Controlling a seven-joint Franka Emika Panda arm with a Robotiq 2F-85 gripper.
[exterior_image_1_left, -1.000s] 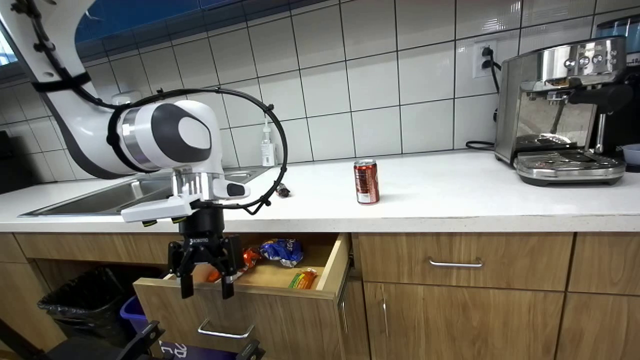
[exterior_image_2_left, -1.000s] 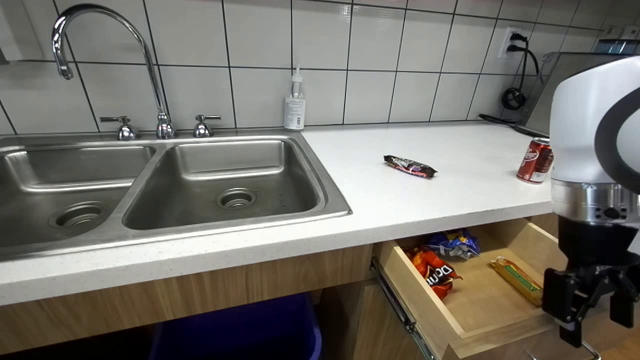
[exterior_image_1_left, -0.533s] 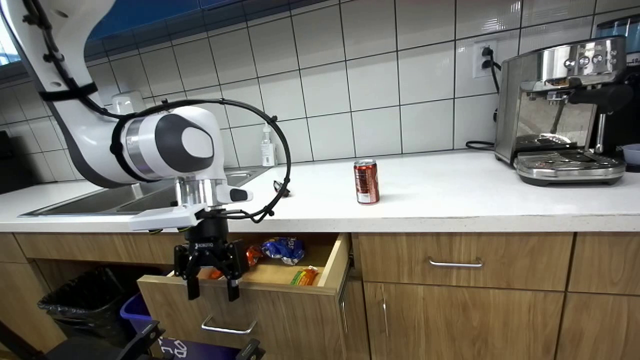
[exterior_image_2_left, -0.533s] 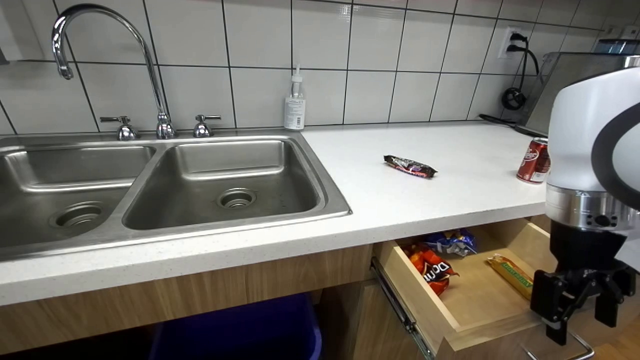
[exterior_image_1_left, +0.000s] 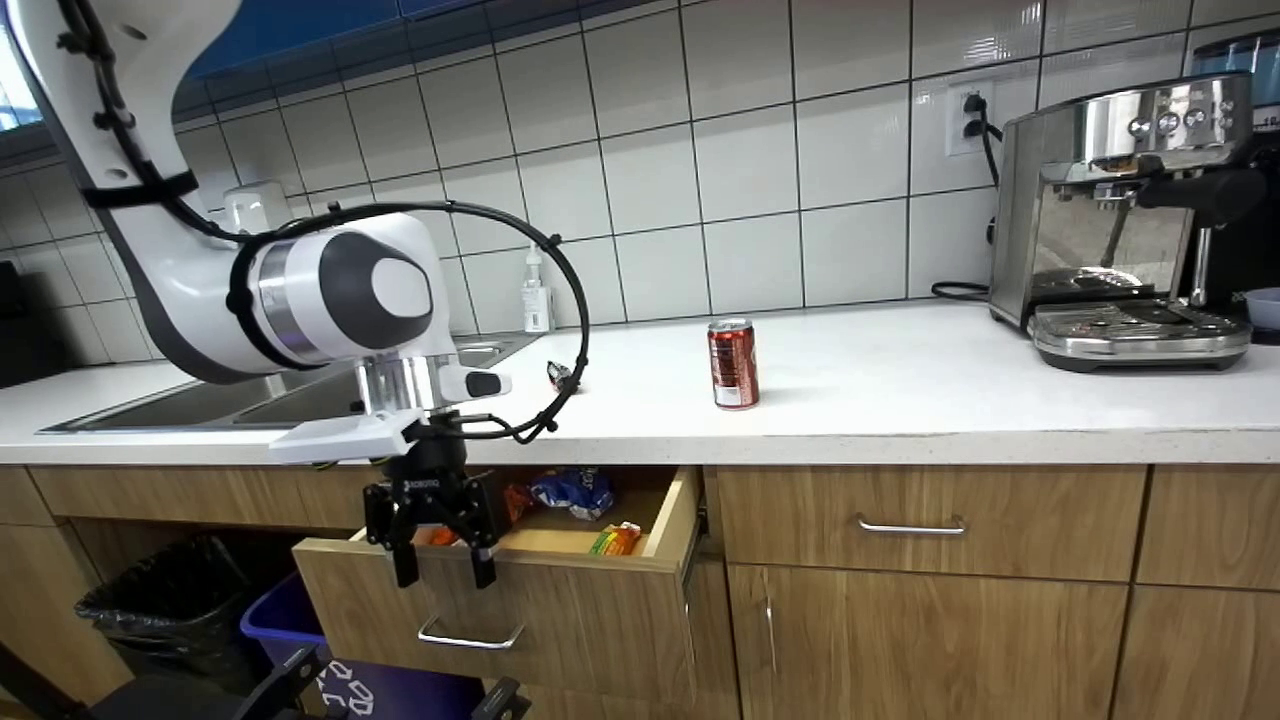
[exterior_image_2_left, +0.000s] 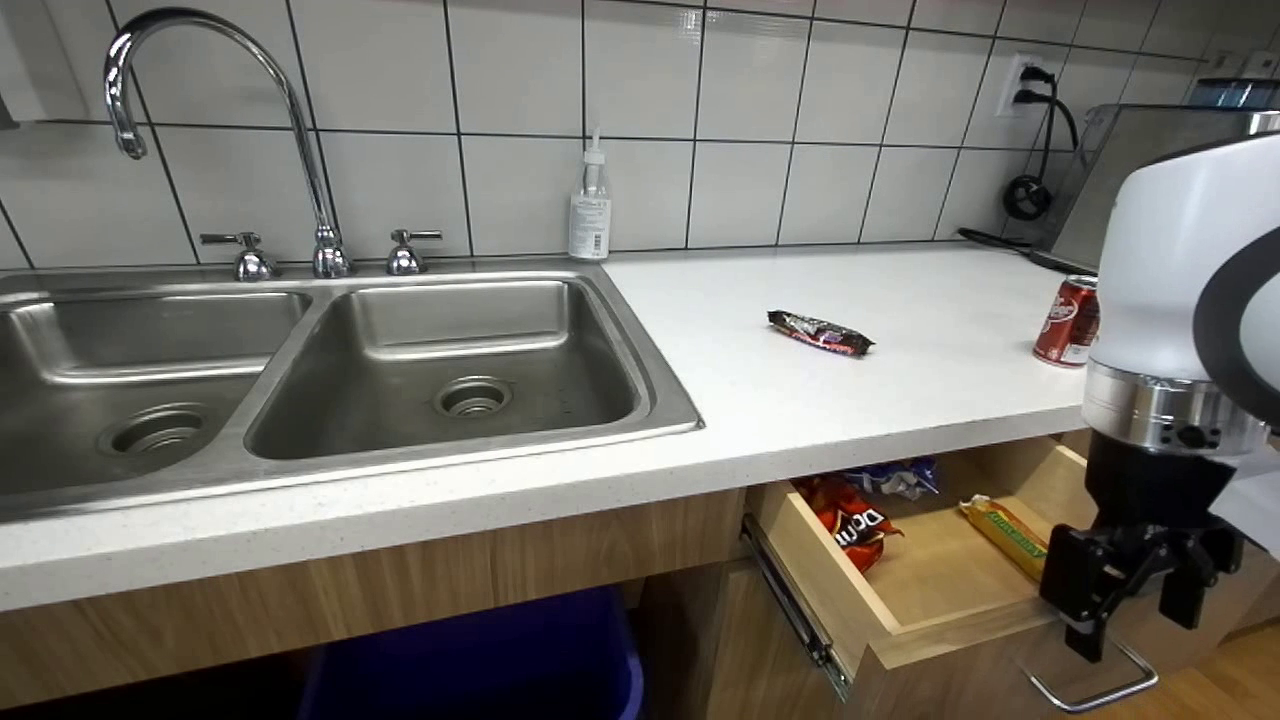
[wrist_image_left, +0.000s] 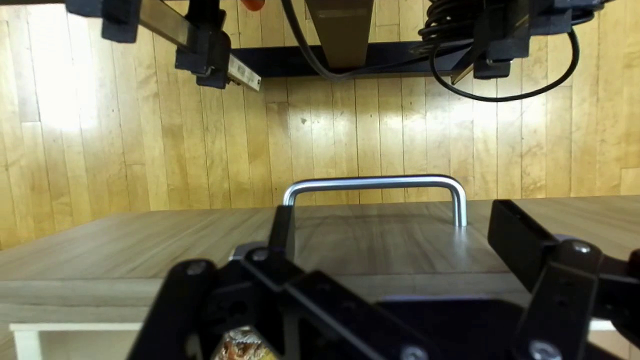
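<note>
Hanging downward from the white arm (exterior_image_1_left: 300, 290), the black gripper (exterior_image_1_left: 445, 571) had its jaws spread wide with nothing between them. It stood right by the outer face of a wooden drawer (exterior_image_1_left: 590, 620) that jutted from the cabinet (exterior_image_1_left: 930, 640); whether the fingers (exterior_image_2_left: 1083, 640) touched that face, I couldn't tell. Just below the fingertips was the drawer's silver handle (wrist_image_left: 372, 183), and in the wrist view its bar reached across the gap between them. Inside the drawer lay a red-orange bag (exterior_image_2_left: 855, 530) with white lettering along one side wall, a blue packet (exterior_image_1_left: 573, 492) near the back, and a slim yellow packet (exterior_image_2_left: 1008, 538) closer to the opposite wall. Up on the white counter (exterior_image_1_left: 880, 390) a red can (exterior_image_1_left: 733, 365) stood upright, with a dark wrapped bar (exterior_image_2_left: 820, 333) lying apart from it, toward the sink (exterior_image_2_left: 665, 400). A pump bottle (exterior_image_2_left: 590, 220) stood upright at the sink's back corner, just in front of the tiles (exterior_image_1_left: 745, 165). Farther along, past the can, sat a chrome espresso machine (exterior_image_1_left: 1100, 230). Low down under the sink, off to the drawer's side, I could make out a blue-purple bin (exterior_image_2_left: 500, 650), partly hidden.
</note>
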